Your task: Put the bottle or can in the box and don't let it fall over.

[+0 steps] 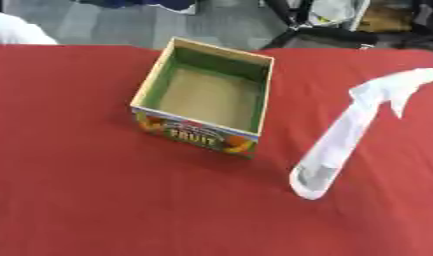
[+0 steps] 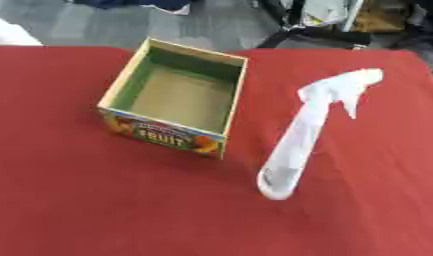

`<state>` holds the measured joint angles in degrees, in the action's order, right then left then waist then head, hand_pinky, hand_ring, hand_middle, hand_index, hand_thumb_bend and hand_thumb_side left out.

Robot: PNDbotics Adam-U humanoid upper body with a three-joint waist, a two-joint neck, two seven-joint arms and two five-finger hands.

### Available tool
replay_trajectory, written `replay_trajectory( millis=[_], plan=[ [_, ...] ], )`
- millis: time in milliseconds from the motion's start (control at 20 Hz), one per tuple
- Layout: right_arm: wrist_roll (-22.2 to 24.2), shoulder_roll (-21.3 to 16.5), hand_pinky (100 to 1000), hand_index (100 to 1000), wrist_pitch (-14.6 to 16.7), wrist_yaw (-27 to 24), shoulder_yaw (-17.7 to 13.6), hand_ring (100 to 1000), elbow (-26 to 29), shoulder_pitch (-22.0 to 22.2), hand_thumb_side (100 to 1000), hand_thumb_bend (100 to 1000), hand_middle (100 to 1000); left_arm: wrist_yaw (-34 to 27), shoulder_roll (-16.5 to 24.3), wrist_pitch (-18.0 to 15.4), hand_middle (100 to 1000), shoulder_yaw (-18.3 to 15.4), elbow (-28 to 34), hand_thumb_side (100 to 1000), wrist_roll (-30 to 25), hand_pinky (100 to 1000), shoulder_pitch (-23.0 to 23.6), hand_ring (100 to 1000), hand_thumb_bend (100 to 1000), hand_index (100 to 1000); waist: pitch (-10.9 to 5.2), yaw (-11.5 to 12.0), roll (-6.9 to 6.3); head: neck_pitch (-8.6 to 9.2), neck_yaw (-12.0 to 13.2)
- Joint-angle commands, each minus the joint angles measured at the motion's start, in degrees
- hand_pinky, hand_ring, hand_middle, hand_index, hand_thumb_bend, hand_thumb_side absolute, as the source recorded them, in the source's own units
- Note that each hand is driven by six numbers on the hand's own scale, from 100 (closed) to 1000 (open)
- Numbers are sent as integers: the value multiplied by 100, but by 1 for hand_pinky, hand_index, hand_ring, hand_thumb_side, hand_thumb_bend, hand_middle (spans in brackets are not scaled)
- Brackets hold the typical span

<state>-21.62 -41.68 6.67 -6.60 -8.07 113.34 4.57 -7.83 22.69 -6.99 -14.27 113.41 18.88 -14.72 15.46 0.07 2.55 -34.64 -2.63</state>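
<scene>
Fingers show in neither view; a white spray bottle stands beside the empty box.

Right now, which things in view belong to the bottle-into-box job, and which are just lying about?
Belongs to the job:
- white spray bottle, standing on the red tablecloth to the right of the box
- open cardboard fruit box, nothing inside it

Just there:
- dark clutter on the floor beyond the table's far edge

Neither robot hand is in view.
</scene>
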Motion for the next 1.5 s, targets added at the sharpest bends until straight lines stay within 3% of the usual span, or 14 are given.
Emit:
replay_trajectory(
  millis=[50, 800, 1500],
  plan=[
    [-19, -163, 891, 934, 7, 29, -62, 826, 126, -12, 836, 100, 828, -45, 128, -70, 1000, 0, 118, 740, -26, 582, -54, 1000, 287, 706, -60, 2, -13, -17, -7],
    [55, 93, 896, 941, -162, 217, 64, 834, 126, 42, 862, 100, 836, 23, 120, -26, 1000, 4, 118, 753, -41, 558, -56, 1000, 269, 698, -2, -27, -66, -330, -208],
    [261, 294, 901, 948, -448, 485, 305, 848, 126, -103, 909, 100, 854, 32, 106, -32, 1000, 6, 118, 757, -56, 554, -53, 1000, 257, 696, 78, -32, -127, -229, -259]
  ],
)
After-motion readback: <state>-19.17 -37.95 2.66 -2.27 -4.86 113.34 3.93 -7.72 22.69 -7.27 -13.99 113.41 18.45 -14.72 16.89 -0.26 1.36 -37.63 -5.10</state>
